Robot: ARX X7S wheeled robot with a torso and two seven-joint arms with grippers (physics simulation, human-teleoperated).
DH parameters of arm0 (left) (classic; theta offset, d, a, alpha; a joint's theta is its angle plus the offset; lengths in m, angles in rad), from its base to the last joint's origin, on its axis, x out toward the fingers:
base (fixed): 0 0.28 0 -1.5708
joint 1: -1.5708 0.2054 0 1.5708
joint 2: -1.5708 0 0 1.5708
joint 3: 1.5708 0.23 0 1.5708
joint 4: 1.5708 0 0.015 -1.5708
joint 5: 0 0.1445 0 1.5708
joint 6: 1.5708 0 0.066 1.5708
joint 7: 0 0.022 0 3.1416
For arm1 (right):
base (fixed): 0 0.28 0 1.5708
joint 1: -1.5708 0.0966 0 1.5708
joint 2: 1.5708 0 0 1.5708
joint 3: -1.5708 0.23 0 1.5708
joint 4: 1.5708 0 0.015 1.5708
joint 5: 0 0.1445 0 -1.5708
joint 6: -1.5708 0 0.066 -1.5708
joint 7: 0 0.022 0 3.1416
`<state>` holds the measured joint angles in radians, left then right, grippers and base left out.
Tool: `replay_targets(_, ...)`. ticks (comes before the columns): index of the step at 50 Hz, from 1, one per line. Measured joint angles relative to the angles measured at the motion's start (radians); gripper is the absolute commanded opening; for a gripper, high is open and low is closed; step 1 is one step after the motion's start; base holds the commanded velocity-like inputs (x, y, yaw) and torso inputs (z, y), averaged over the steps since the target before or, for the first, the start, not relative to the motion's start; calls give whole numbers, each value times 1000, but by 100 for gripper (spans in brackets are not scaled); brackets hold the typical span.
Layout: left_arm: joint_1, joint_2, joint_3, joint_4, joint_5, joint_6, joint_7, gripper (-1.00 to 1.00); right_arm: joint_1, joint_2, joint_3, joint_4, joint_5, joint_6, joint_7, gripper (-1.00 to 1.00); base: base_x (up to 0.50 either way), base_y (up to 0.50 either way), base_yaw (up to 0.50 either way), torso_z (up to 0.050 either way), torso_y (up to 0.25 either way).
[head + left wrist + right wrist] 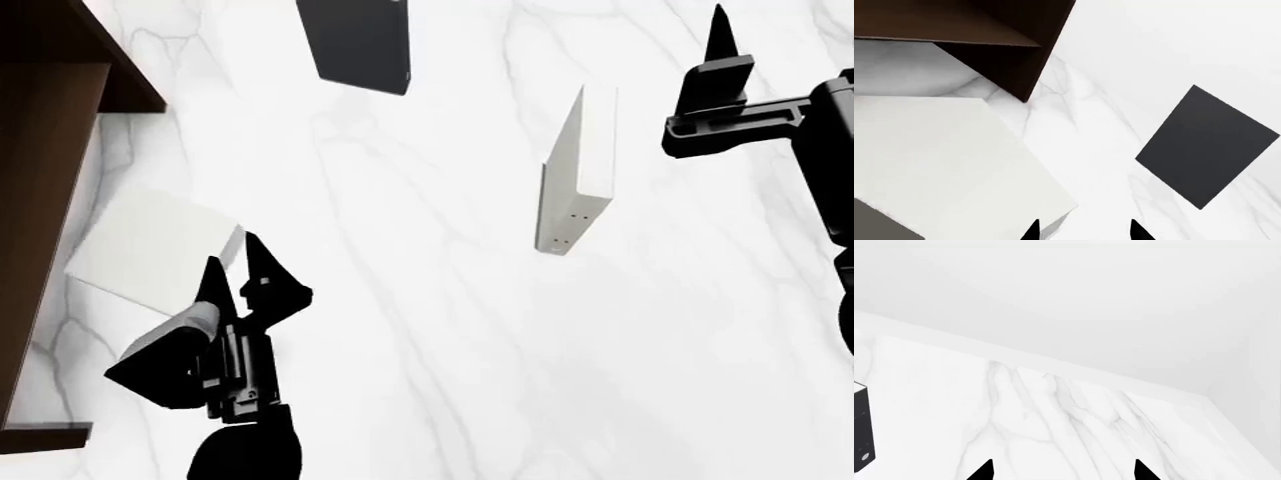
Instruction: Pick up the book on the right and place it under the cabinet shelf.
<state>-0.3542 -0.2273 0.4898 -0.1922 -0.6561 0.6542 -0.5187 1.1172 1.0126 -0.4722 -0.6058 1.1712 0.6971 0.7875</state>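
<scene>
Nearest the robot, the left gripper hovers low over the marble table, its fingers spread apart and empty, tips just beside the near edge of the book, the plain off-white one lying flat close to the cabinet shelf. In the left wrist view the same book fills the near part, with the dark brown cabinet shelf just beyond it and open space beneath its panel. Further out, a pale book with small dots on its spine stands on edge mid-table, and a dark charcoal book sits beyond that. The right gripper hangs well off to the right, parted and holding nothing. The book looks rigid and fairly light, with a smooth blank cover that could slip; lying flat, it offers little to pinch, so I would take it across its thickness at one exposed edge and squeeze firmly.
</scene>
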Motion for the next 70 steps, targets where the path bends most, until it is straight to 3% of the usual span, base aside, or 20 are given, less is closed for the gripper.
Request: replay_targets(70, -117, -92, -75, -116, -28, -63, -261, 100, 31, -9, -3, -13, 16, 27, 18, 100, 2, 3, 4, -2, -6)
